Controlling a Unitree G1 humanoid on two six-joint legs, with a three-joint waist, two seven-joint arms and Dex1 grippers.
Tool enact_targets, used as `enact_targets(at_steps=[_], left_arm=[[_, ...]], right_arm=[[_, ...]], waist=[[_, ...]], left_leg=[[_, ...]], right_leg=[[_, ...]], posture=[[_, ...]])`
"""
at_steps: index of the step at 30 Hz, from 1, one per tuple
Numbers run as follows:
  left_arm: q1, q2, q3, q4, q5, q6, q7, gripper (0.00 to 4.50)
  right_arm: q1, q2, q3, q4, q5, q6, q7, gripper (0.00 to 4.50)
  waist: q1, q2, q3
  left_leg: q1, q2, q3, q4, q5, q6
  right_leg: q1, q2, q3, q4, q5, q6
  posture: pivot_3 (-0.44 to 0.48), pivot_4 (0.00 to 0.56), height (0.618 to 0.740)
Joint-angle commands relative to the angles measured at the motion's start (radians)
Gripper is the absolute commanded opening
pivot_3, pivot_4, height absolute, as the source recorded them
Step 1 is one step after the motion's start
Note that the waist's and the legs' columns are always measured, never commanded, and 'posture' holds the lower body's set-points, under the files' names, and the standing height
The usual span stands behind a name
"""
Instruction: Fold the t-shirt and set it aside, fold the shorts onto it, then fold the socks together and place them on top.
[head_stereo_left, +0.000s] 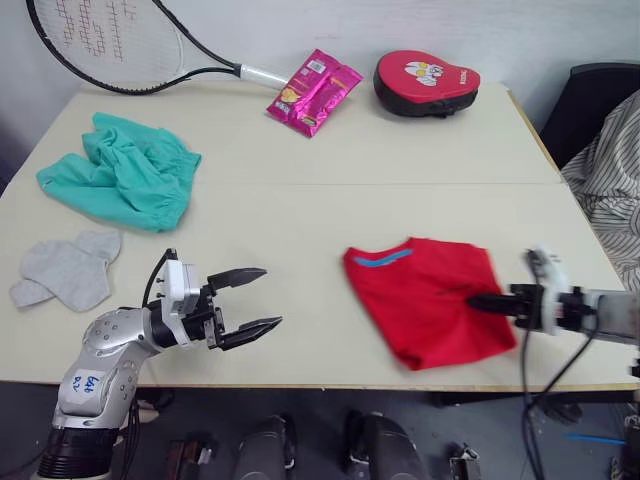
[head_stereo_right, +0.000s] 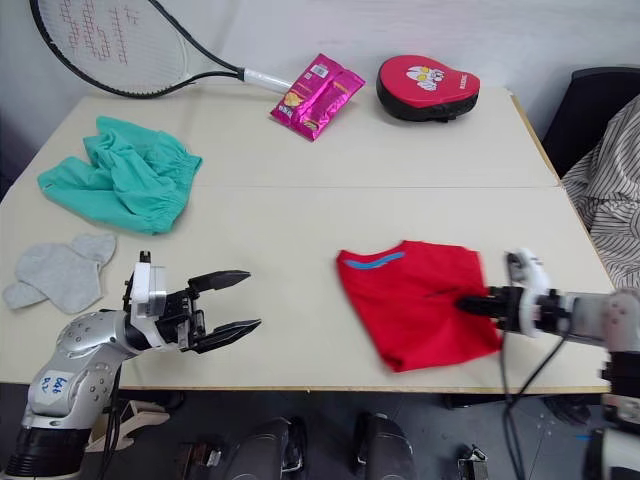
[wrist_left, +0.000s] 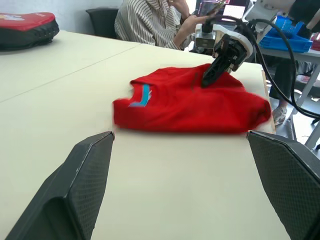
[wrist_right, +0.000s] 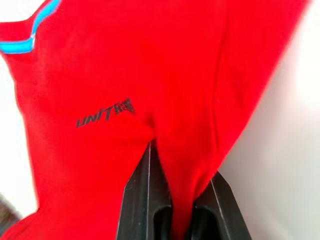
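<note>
Red t-shirt (head_stereo_left: 430, 297) lying folded-ish near the table's (head_stereo_left: 320, 215) front right edge. Right gripper (head_stereo_left: 478, 301) pinched onto a fold of it; left gripper (head_stereo_left: 252, 299) spread wide, holding nothing. Probably light, floppy, bunch-prone, so best grabbed at edges or corners.

You're in robot lab or office-type test room, not home. Signs: two plain cream tables (head_stereo_left: 400, 150) pushed together against bare white wall, seam visible across middle. Black office chair (head_stereo_left: 590, 100) at far right corner. In left wrist view, person in striped shirt (wrist_left: 150, 25) seated beyond table, monitors (wrist_left: 222, 9) lit behind, blue bin (wrist_left: 287, 37) on another desk, cables trailing. Odd prop mix laid out on table: tennis racket (head_stereo_left: 110, 40), pink snack packet (head_stereo_left: 313, 90), red padded pad (head_stereo_left: 425, 82), scattered garments.
</note>
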Motion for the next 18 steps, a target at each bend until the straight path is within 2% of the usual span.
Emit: enact_targets(at_steps=[1,5,12,13,14,18], left_arm=[[-0.005,0.025,0.005,-0.051,-0.023,0.001,-0.032,4.47],[-0.012,0.039,0.031,-0.039,-0.024,0.014,-0.023,4.47],[0.000,0.065,0.057,-0.057,-0.032,0.030,-0.023,4.47],[0.003,0.067,0.057,-0.060,-0.034,0.034,-0.026,4.50],[0.010,0.073,0.063,-0.065,-0.036,0.040,-0.027,4.50],[0.036,0.103,0.096,-0.067,-0.036,0.048,-0.030,4.50]], right_arm=[[-0.006,-0.088,0.050,0.204,-0.136,-0.228,0.098,0.00],[-0.073,-0.116,0.096,0.316,-0.183,-0.266,0.171,0.00],[-0.102,-0.115,0.136,0.302,-0.188,-0.185,0.271,0.00],[-0.099,-0.121,0.137,0.297,-0.186,-0.183,0.288,0.52],[-0.087,-0.133,0.136,0.288,-0.199,-0.203,0.288,0.71],[-0.020,-0.205,0.129,0.263,-0.268,-0.339,0.297,2.01]], waist=[[-0.001,0.000,0.000],[-0.005,0.000,0.000],[-0.004,0.000,0.000],[-0.004,0.000,0.000],[-0.004,0.000,0.000],[0.001,0.000,0.000]], left_leg=[[0.000,0.000,0.000,0.000,0.000,0.000],[0.001,0.000,0.001,0.001,0.000,-0.001],[0.001,0.002,0.000,0.000,-0.001,-0.005],[0.001,0.002,0.000,0.000,-0.001,-0.005],[0.001,0.002,0.000,0.000,-0.001,-0.005],[0.001,0.002,0.000,0.000,-0.001,-0.005]], right_leg=[[0.000,0.000,0.000,0.000,0.000,0.000],[0.001,0.000,0.001,0.000,0.000,0.001],[0.000,0.001,0.000,0.000,0.001,0.000],[0.000,0.001,0.000,0.000,0.001,0.000],[0.000,0.001,0.000,0.000,0.001,0.000],[0.000,0.001,0.000,0.000,0.000,0.000]], posture=[[0.000,0.150,0.740],[0.000,0.150,0.740],[0.000,0.150,0.740],[0.000,0.150,0.740],[0.000,0.150,0.740],[0.000,0.150,0.740]])
